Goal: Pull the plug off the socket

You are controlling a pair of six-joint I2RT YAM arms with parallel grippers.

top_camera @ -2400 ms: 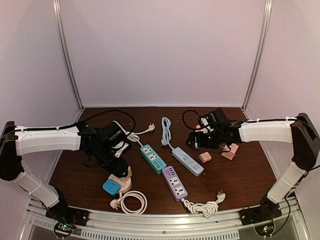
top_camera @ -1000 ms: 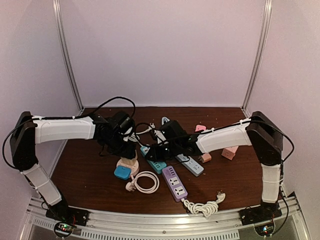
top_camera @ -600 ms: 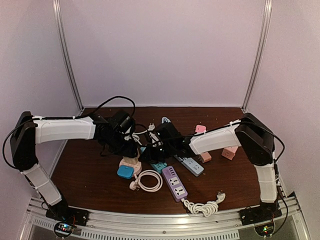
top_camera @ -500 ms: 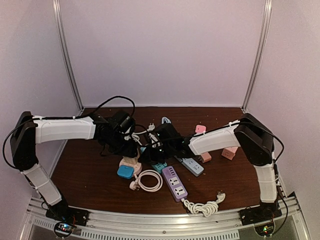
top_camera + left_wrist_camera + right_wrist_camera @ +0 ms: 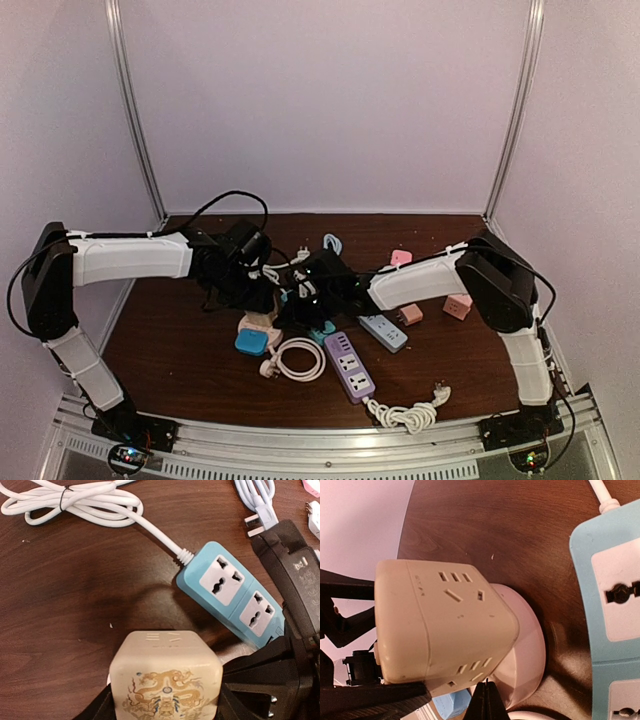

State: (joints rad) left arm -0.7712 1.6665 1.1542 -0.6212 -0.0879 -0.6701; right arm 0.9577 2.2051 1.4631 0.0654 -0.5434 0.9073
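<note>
A: Starting at the left gripper (image 5: 165, 702): clamped on the cream cube adaptor (image 5: 165, 672), with a black finger flat against each side.

B: Then the right gripper (image 5: 486, 702): pressed together to a point, with nothing seen between the tips. Sits just beside the pink round base (image 5: 525, 655) under the cube. Cannot tell whether touching.

A: Reads as the cube being the plug piece, seated in that pink base. Both on the table (image 5: 60, 610), left of centre, next to the teal power strip (image 5: 235, 597). Cannot see the pins or the joint.

B: Handling?

A: Probably light, rigid plastic. Smooth-sided, so liable to slip under a weak pinch. Best taken low on two opposite flat faces, clear of the slots. Expect a stiff hold from the contacts, then a sudden give.

B: Pull straight along the pins, then, without rocking. Pin the base down too, or expect it to lift along with the cube. Mind the blue block (image 5: 250, 343) just beside the base.
</note>
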